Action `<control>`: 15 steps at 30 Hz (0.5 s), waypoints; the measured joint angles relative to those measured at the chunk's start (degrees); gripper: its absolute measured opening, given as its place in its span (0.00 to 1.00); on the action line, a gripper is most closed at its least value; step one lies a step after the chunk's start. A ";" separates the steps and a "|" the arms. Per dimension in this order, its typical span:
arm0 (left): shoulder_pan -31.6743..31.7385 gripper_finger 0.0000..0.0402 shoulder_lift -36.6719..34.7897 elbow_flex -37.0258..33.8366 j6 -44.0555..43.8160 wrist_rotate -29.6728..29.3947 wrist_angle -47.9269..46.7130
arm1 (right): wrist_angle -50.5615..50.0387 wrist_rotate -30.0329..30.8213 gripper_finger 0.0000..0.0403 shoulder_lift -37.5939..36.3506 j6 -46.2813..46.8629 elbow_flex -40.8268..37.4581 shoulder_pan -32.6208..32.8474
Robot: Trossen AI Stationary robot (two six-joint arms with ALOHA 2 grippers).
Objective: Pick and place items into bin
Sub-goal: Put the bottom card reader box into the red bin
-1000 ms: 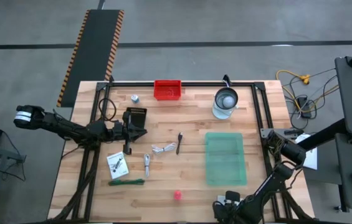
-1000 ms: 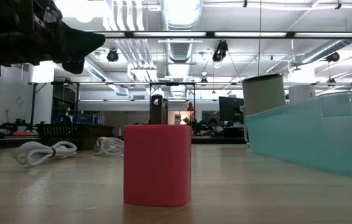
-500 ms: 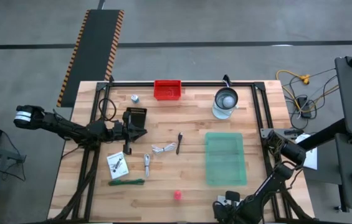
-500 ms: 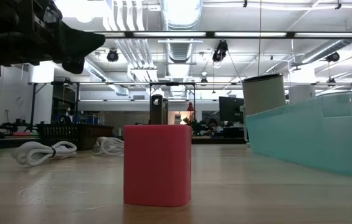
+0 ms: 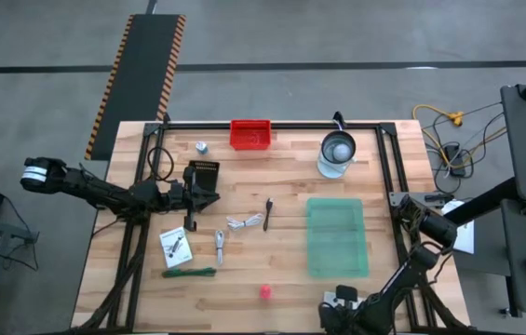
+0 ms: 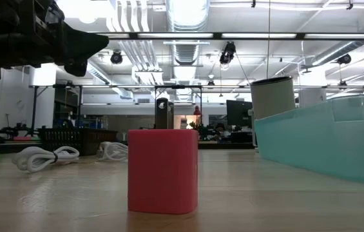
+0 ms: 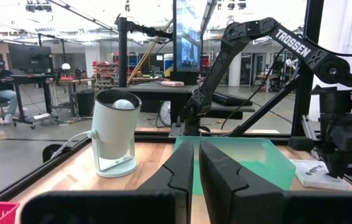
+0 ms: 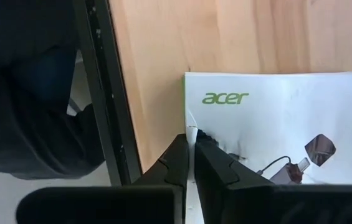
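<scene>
My right gripper (image 8: pixel 192 138) points down at the table's front edge, shut on a white printed card (image 8: pixel 281 124) that lies beside the black frame rail (image 8: pixel 110 93); the high view shows that card (image 5: pixel 465 239) too. My left gripper (image 7: pixel 197 163) hovers shut and holds nothing at the table's left side (image 5: pixel 214 197). On the wood lie another white card (image 5: pixel 175 247), a green tie (image 5: pixel 189 274), a metal clip (image 5: pixel 219 244), a white coiled cable (image 5: pixel 244 222), a thin black stick (image 5: pixel 268 213), a silver cap (image 5: pixel 202 146) and a pink block (image 5: pixel 265 291). The teal bin (image 5: pixel 338 236) stands to the right. My right gripper pinches the card's edge nearest the black rail (image 8: pixel 192 129) between its two fingertips, coming from above and pointing steeply down. A small bit of paper stands up between the tips and the card is creased there. The rest of the card lies flat on the wood.
A red basket (image 5: pixel 250 134) and a white can-like device (image 5: pixel 338 154) stand at the far edge. The black frame rails run along the table's sides. In the low view the pink item (image 6: pixel 163 171) stands close by, with the bin's wall (image 6: pixel 323 142) to its right.
</scene>
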 joint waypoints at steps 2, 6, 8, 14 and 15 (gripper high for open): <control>0.00 0.03 0.00 0.00 -0.01 0.00 0.00 | 0.00 0.27 0.02 -0.20 -0.34 -0.02 -0.06; 0.01 0.03 -0.01 0.00 0.00 0.00 0.00 | 0.03 1.56 0.02 -0.80 -1.58 -0.01 -0.05; 0.00 0.03 0.00 0.00 0.00 0.00 0.00 | -0.07 3.00 0.02 -1.38 -1.98 0.00 -0.01; 0.00 0.03 0.00 0.00 0.00 0.00 0.00 | -0.09 8.14 0.02 -3.83 -4.43 0.00 -0.04; 0.01 0.03 -0.01 0.00 0.00 0.00 0.00 | -0.05 9.34 0.02 -4.26 -5.47 0.00 -0.04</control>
